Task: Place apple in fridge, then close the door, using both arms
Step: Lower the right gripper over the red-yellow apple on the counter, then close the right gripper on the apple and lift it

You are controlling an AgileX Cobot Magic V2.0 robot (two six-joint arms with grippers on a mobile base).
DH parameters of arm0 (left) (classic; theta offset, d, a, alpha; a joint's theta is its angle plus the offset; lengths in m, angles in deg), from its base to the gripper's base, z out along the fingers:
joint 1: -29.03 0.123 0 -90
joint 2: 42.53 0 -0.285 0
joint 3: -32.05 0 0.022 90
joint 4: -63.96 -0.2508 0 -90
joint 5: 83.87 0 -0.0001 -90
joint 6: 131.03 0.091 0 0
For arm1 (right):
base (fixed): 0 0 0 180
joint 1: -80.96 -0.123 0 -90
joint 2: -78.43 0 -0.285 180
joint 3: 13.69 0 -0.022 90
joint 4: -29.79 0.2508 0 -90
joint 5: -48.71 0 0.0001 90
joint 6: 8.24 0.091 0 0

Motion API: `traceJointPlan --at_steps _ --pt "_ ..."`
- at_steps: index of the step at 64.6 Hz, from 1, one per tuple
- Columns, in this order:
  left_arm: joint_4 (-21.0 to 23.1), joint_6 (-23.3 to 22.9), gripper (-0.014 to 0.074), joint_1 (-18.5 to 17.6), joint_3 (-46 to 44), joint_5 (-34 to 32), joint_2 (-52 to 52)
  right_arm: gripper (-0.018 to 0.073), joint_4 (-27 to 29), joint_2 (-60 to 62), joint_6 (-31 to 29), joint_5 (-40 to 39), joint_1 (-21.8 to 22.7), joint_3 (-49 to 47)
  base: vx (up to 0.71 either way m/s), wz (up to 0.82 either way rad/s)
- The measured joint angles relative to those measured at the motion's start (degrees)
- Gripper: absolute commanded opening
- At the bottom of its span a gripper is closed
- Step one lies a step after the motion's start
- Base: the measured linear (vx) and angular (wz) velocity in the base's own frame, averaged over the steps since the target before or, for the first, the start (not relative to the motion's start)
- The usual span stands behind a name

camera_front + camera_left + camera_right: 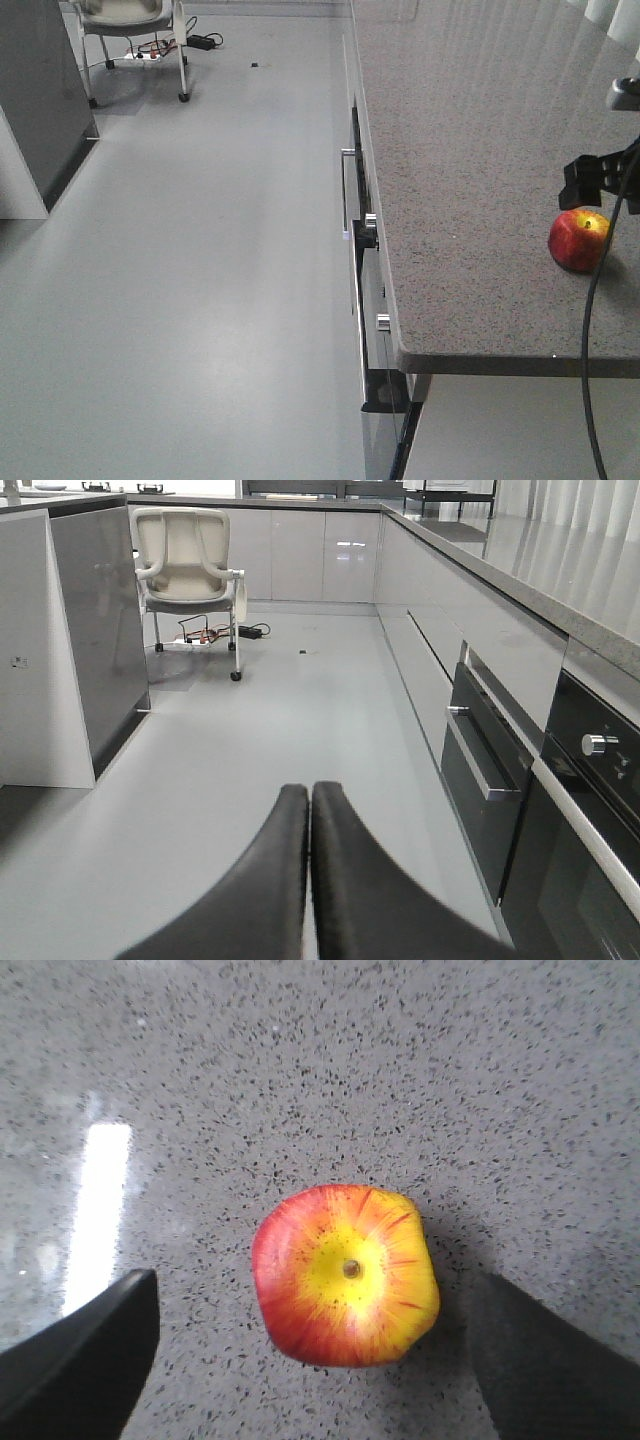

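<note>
The apple (pixel 578 240), red with a yellow patch round its stem, sits on the speckled grey countertop (pixel 470 150) near its front right edge. In the right wrist view the apple (pixel 345 1275) lies stem up between my right gripper's (pixel 312 1278) two black fingers, which stand wide apart and clear of it. From the front view the right gripper (pixel 592 188) hangs just above the apple. My left gripper (pixel 310 792) is shut and empty, held over the floor. A tall dark grey unit (pixel 100 630) at the left may be the fridge. Its interior and door bins do not show.
A built-in oven with metal handles (pixel 347 190) and knobs sits under the countertop and also shows in the left wrist view (pixel 480 770). A white chair (pixel 190 560) and floor cables (pixel 215 635) stand at the far end. A black cable (pixel 590 330) hangs by the counter edge.
</note>
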Motion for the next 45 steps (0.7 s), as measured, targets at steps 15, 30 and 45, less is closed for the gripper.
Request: traceJointPlan --at_steps 15,30,45 --pt "0.0 0.0 -0.0006 0.0 0.0 0.0 0.0 0.0594 -0.2 -3.1 -0.2 -2.6 0.0 0.0 0.0 0.0" --pt "0.0 0.0 -0.0006 0.0 0.0 0.0 0.0 0.0594 -1.2 -6.9 -0.2 -4.5 0.0 -0.1 0.0 0.0" --pt "0.0 0.0 -0.0006 0.0 0.0 0.0 0.0 0.0591 -1.5 -10.1 -0.2 -4.7 0.0 -0.1 0.0 0.0"
